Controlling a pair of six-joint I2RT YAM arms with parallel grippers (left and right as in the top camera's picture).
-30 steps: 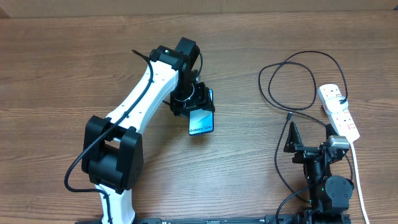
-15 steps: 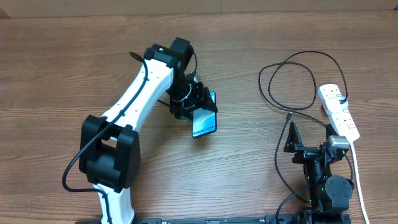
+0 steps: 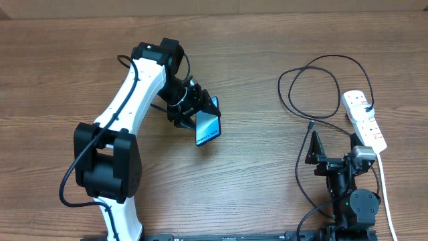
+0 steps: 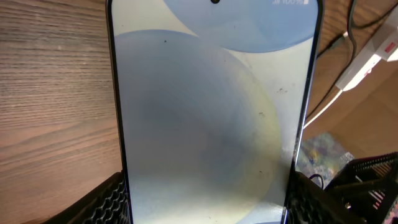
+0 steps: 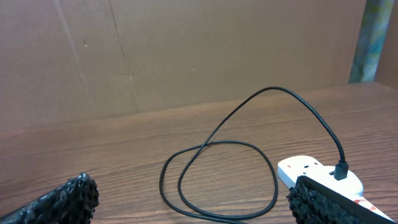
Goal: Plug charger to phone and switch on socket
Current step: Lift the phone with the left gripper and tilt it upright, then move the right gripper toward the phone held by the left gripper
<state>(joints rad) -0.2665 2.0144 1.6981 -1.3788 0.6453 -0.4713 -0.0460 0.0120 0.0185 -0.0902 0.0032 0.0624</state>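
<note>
We see the left tool [image 3: 202, 117] clamped on the phone [image 3: 208, 128], which is tilted with its screen facing the wrist camera. It sits left of the desk's [image 3: 267, 194] middle, well apart from the charger [image 5: 272, 89]. The right tool [image 3: 332, 142] stands wide open and empty near the front edge. The charger's cable loops on the desk, its plug in the socket [image 3: 366, 124] at the right and its tip lying free just beyond the right tool.

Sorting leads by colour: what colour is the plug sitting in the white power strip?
The plug is white, clearest in the right wrist view.
</note>
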